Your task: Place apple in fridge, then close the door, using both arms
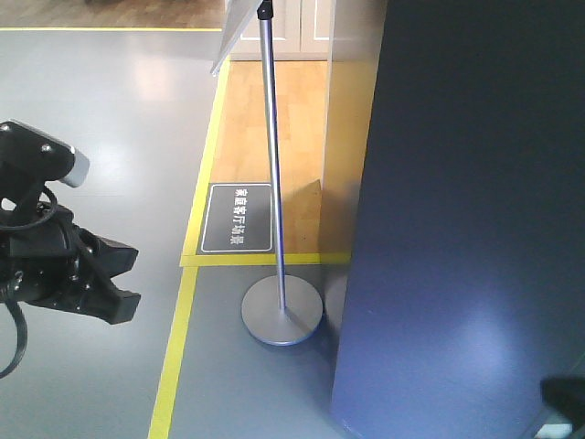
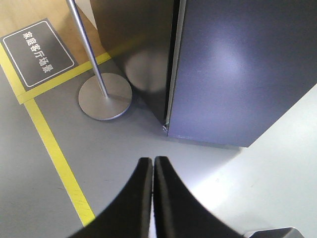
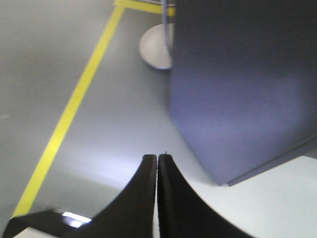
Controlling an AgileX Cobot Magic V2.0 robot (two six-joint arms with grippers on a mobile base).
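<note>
1. Left gripper [image 2: 152, 166]: fingers pressed together, holding nothing, hanging over grey floor just left of the fridge [image 2: 237, 69].
2. Door [image 2: 242, 64]: looks shut against the fridge body; stiff, heavy, smooth panel, best pushed flat.
3. Apple: not visible; probably inside.
4. Right gripper [image 3: 157, 163]: pinched closed, empty, near the fridge's lower corner.

There is one dark grey fridge [image 1: 466, 219], one metal sign stand [image 1: 279, 274] with a round base, one dark floor sign [image 1: 238, 218], and two grippers: left gripper [image 2: 152, 166], right gripper [image 3: 157, 162].
</note>
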